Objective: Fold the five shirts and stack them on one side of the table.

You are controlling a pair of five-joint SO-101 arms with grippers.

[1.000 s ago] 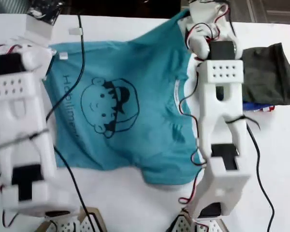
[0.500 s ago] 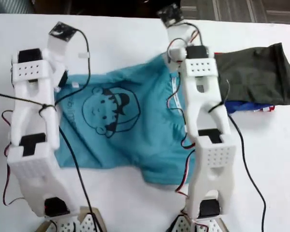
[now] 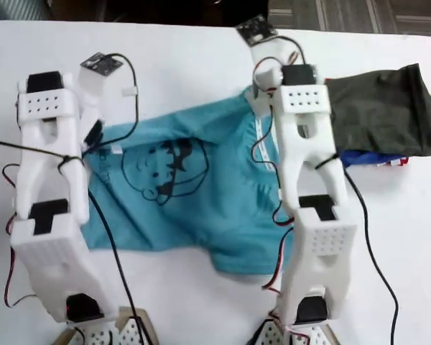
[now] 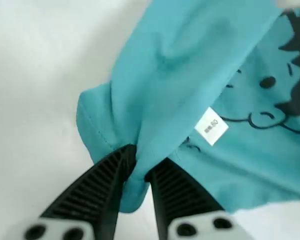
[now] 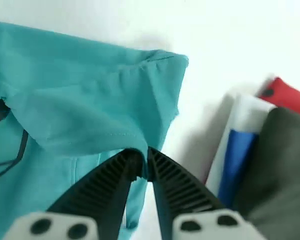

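Across the white table [image 3: 201, 50], btw the two arms, lies the teal shirt [image 3: 194, 208], print side up. Its far edge is lifted and curled toward the near side, and the rest is flat w/ one sleeve poking out at the near edge. Just beside it, on the right arm's side, sits the stack of folded shirts [image 3: 381, 108]: dark olive on top, w/ blue, white and red edges under it in the right wrist view. Left gripper [image 4: 140, 162] is clenched on a bunched corner of the teal fabric, cloth pinched btw the ribbed black jaws. Right gripper [image 5: 141, 156] likewise pinches the edge at the other far corner, close to the stack. A small white label [image 4: 211, 126] sits on the cloth near the left pinch. Handling, my read: thin knit, v. light, floppy, no stiffness, so it sags btw the two holds and both corners should travel level and together or the fold goes skewed. Edge/corner holds look right. A thin pinch could slip out of the jaws if tugged, and dragging may rumple the flat part.
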